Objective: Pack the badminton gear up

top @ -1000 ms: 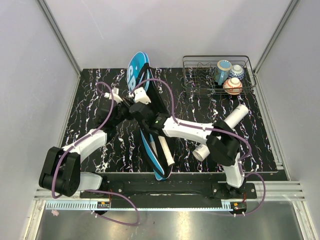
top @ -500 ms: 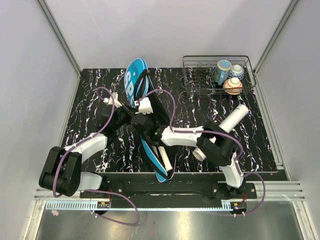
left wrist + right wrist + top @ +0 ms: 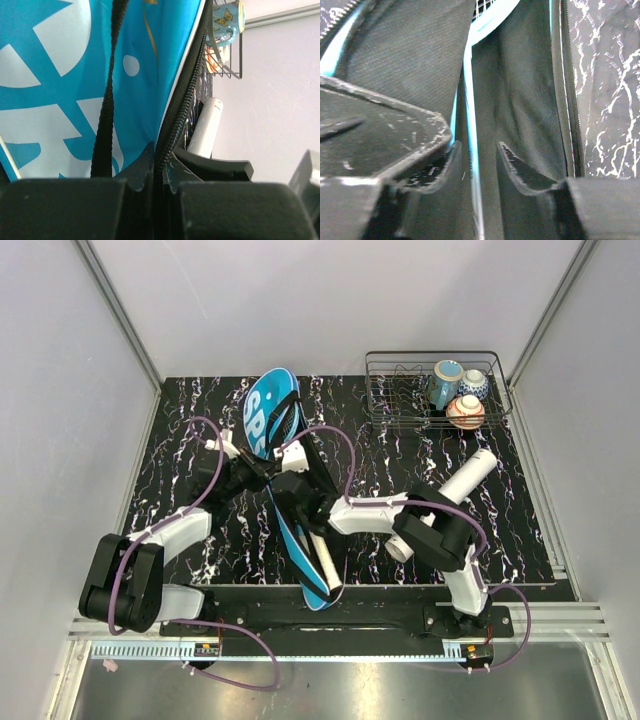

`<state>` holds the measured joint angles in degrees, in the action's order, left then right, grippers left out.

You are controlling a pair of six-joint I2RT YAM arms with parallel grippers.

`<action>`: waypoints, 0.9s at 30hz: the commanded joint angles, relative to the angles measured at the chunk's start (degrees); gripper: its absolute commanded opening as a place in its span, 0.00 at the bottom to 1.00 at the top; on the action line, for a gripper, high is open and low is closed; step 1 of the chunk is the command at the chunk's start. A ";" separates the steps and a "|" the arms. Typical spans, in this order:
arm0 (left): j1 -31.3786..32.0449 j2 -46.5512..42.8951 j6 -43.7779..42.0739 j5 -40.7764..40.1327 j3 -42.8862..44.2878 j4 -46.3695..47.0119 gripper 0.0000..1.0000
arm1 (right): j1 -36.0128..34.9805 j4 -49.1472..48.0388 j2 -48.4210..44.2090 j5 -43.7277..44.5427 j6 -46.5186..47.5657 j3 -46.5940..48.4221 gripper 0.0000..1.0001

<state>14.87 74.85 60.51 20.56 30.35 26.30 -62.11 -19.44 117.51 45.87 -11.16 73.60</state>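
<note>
I note the teal racket bag point(image 3: 266, 410) lying diagonally across the middle of the marbled table point(image 3: 185, 415), left gripper point(image 3: 160, 156) pinched tight on its zippered edge, right gripper point(image 3: 477, 159) inside the opening with jaws slightly apart either side of a blue racket frame point(image 3: 469, 95).

The racket bag point(image 3: 266, 412) is showing smooth, faintly shiny teal cloth outside, its lining point(image 3: 520, 100) looking like matt grey weave. The tabletop point(image 3: 190, 400) is gleaming like black white-veined marble. The right pincer point(image 3: 479, 150) is showing scuffed black plastic fingers.

Marbled table point(image 3: 185, 415): bag point(image 3: 268, 410), tube point(image 3: 470, 472), rack point(image 3: 430, 353)
</note>
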 commanded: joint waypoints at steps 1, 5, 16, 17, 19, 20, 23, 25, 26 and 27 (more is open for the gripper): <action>0.95 -2.60 3.39 13.45 1.47 8.33 0.00 | 1.20 8.80 -6.75 -16.64 -6.61 2.25 0.45; 0.16 -2.95 0.40 13.98 3.05 3.50 0.00 | 4.53 15.64 -12.91 -31.34 -3.43 0.14 0.71; -1.25 -2.08 -1.62 17.76 4.98 1.03 0.00 | 16.84 26.20 -32.35 -60.43 -1.41 -16.30 0.90; -1.34 -2.08 -1.54 17.85 5.16 0.94 0.00 | 16.93 26.73 -32.00 -63.15 -1.32 -16.21 0.90; -1.25 -1.90 -1.45 18.20 5.51 0.94 0.00 | 16.93 26.57 -30.34 -70.46 -3.07 -15.77 0.90; -1.25 -1.81 -1.45 18.20 5.60 0.94 0.00 | 16.93 25.52 -29.80 -72.13 -5.86 -16.03 0.91; -1.25 -1.55 -1.01 18.38 6.04 1.03 0.00 | 16.93 19.37 -28.22 -77.33 -11.31 -17.70 0.90; -1.25 -1.90 -0.92 18.03 6.13 0.94 0.00 | 16.84 13.91 -26.21 -78.56 -13.36 -18.93 0.86; -1.25 -1.90 -0.92 17.94 5.95 0.94 0.00 | 16.84 13.38 -25.33 -78.82 -14.93 -18.76 0.84; -1.25 -2.07 -0.83 18.03 5.95 0.85 0.00 | 16.76 12.51 -24.45 -79.61 -15.64 -18.41 0.79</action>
<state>13.80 74.37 58.70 35.81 32.47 21.28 -45.12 0.78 90.13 -26.26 -20.27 55.20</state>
